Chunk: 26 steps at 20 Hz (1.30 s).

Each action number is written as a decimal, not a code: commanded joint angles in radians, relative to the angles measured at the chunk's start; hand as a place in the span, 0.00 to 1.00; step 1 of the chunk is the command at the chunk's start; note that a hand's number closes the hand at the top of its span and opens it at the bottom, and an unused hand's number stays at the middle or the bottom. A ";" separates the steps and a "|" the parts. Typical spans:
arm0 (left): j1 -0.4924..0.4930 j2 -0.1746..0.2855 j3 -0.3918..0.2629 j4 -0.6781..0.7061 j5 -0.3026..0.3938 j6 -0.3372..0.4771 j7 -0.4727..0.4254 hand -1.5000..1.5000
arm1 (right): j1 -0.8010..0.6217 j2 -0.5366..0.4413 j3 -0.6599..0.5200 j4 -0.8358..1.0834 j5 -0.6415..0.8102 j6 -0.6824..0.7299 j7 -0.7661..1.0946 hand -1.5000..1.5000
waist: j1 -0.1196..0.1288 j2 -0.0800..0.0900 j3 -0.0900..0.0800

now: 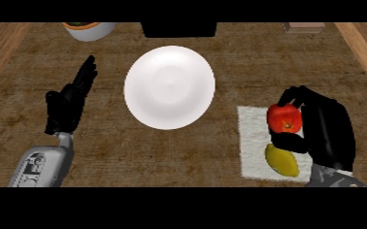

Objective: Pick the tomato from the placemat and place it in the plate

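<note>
The right hand (326, 131) clamps its fingers round the tomato (284, 120), which sits over the placemat (251, 140), possibly just lifted. The move to the plate (170, 87) and the release are left to do. The left hand (66, 107) rests open on the counter's left side.

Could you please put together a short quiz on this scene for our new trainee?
1. True or false: the tomato already lies on the white plate.
2. Which hand has its fingers curled round the tomato? A) the left hand B) the right hand C) neither
3. What does the yellow fruit lie on?

Key:
1. False: the tomato is in the right hand, apart from the plate.
2. B: the left hand rests open at the view's left.
3. The placemat.
</note>
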 commanded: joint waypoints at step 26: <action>-0.059 -0.022 0.023 0.062 -0.006 -0.068 -0.046 0.50 | -0.873 0.137 0.337 1.076 -0.298 -0.281 0.314 1.00 | 0.067 0.020 0.001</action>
